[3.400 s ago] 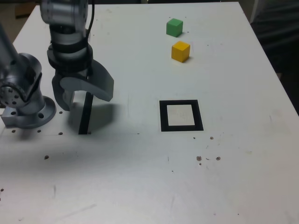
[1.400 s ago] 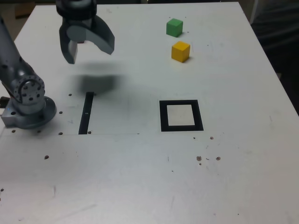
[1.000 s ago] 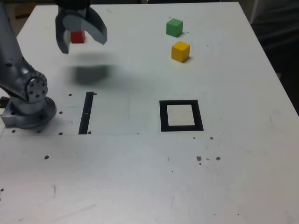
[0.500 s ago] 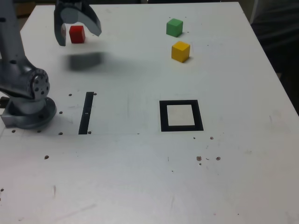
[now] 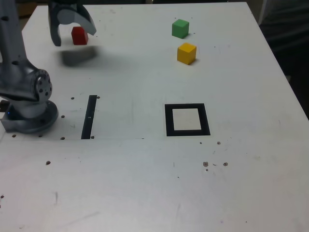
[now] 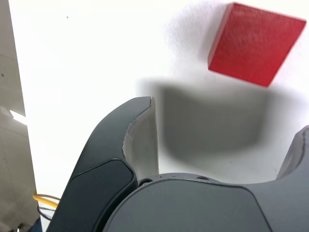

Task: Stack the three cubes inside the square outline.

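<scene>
Hovering over the white table [image 5: 145, 169] at the exterior view's far left, gripper [image 5: 76, 40] jaws wide, nothing between them; red cube [image 5: 79, 36] on the table, partly overlapped by the claw in this view; green cube [image 5: 180, 28] near the far edge, yellow cube [image 5: 187, 53] just nearer the camera, the two apart; square outline [image 5: 187, 120] lower down, its pale centre bare of cubes; black strip [image 5: 89, 117] between arm base [image 5: 30, 117] and outline; wrist view: fingers [image 6: 141, 140] spread well apart, red cube beyond their tips, untouched, claw's shadow [image 6: 212, 121] on the white surface beside it
</scene>
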`<state>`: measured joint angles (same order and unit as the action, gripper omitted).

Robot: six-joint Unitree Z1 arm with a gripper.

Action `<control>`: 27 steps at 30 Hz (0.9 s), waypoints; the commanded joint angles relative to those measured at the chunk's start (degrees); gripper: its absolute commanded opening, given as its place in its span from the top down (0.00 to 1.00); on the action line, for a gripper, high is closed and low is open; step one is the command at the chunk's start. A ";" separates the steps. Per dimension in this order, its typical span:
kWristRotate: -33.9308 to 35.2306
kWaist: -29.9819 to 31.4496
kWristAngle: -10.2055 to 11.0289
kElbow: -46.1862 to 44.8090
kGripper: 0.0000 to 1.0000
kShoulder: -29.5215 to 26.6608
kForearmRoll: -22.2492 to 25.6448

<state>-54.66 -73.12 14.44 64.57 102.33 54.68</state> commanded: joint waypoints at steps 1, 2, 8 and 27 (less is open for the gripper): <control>0.32 -0.24 0.38 0.69 0.03 1.16 -0.57; 0.46 -0.30 0.52 1.04 0.03 1.65 -0.72; 1.03 -0.81 1.20 3.81 0.03 4.65 -1.75; 3.34 -0.88 3.27 9.18 0.36 12.25 -3.74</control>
<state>-51.73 -73.92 17.26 73.58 114.29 51.32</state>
